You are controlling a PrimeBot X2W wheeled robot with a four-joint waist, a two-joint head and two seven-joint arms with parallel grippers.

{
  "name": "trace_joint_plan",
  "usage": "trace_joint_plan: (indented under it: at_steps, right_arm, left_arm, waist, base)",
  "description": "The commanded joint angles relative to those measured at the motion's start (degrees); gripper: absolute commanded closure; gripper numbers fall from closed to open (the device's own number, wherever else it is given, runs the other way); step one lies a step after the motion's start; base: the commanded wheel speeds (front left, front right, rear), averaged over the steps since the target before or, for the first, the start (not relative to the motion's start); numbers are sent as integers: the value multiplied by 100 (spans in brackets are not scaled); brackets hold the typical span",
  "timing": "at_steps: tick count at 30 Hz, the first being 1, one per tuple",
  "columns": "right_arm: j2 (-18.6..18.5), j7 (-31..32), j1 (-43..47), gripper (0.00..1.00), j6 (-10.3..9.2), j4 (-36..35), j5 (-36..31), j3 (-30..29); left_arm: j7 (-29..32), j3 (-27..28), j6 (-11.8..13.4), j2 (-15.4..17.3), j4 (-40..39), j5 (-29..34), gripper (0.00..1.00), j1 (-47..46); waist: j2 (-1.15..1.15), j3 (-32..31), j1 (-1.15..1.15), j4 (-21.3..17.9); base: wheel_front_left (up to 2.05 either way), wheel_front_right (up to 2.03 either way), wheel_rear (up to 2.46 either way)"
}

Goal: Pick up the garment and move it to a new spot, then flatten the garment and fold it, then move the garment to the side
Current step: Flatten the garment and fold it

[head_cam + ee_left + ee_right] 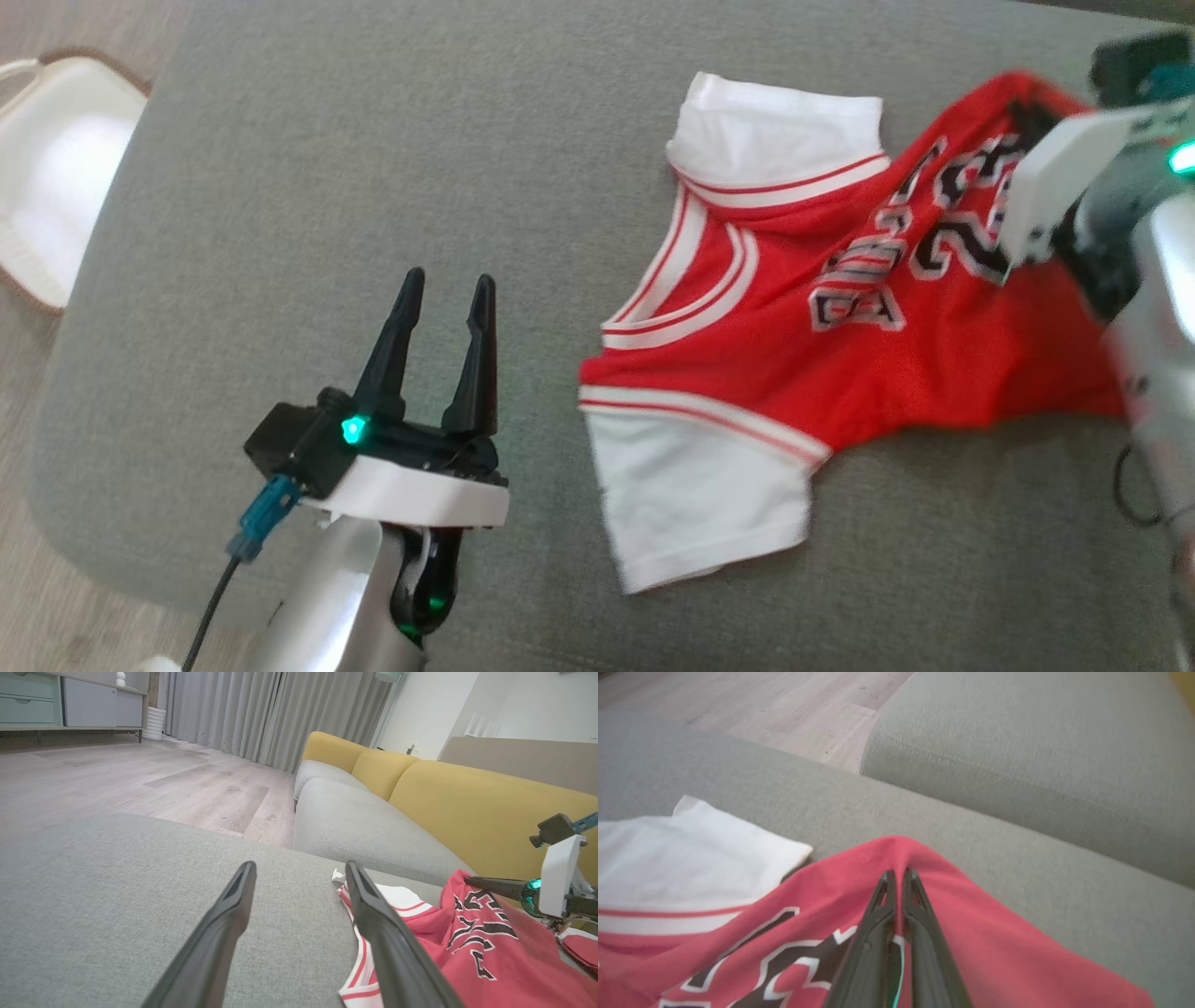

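**Fig.** Right tool [896, 875] had its two fingers pressed together on a raised ridge of the red garment [840, 308], at its far right corner. Left tool [446, 280] had its fingers apart and empty, poised over the bare grey cushion [280, 187], well apart from the cloth. The garment lay rumpled on the right half of that cushion, lettering up, with one white sleeve [700, 495] toward the robot.

Likely faults, as judged: the pinch took a thin fold close to the fabric's edge, so a lift could let the mesh slide free. Hoisted from a single corner, the rest would probably hang and twist, tucking the sleeves under and making the flattening harder. A carry past the cushion's rim could drop it on the wooden floor [140, 779].

The right wrist view gave the closed tips and the tented cloth — a detail the head view covered with the arm's pale housing. The head view gave most of the garment's outline. The left wrist view gave the strip of floor between cushion and sofa [467, 798].
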Motion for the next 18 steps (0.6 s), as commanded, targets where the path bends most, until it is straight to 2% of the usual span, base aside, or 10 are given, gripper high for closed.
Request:
trace_joint_plan:
  at_steps: [1, 12, 13, 14, 18]
  right_arm:
    - [-56, -91, -289, 100, -4, -86, -75, 55]
    - [-404, -734, -1462, 100, -4, 930, -940, -214]
    - [-422, -801, -1512, 81, -4, 1019, -1036, -196]
    - [-431, -889, -1556, 1, -4, 1102, -1112, -210]
    - [-382, -1236, -1627, 0, -4, 1419, -1327, -352]
  left_arm:
    - [-29, 122, 25, 32, -215, -67, 0, -193]
    - [-29, -209, 124, 32, -355, -220, 0, -295]
    - [-29, -227, 138, 32, -363, -228, 0, -293]
    - [-29, -238, 150, 32, -368, -234, 0, -290]
    - [-29, -227, 187, 32, -377, -228, 0, -271]
  waist:
    - [0, 61, -1, 85]
    - [0, 332, -1, 654]
    - [0, 345, -1, 686]
    - [0, 352, -1, 708]
    - [0, 334, -1, 694]
  base:
    - [0, 0, 0]
    - [0, 0, 0]
    - [0, 0, 0]
    - [0, 0, 0]
    - [0, 0, 0]
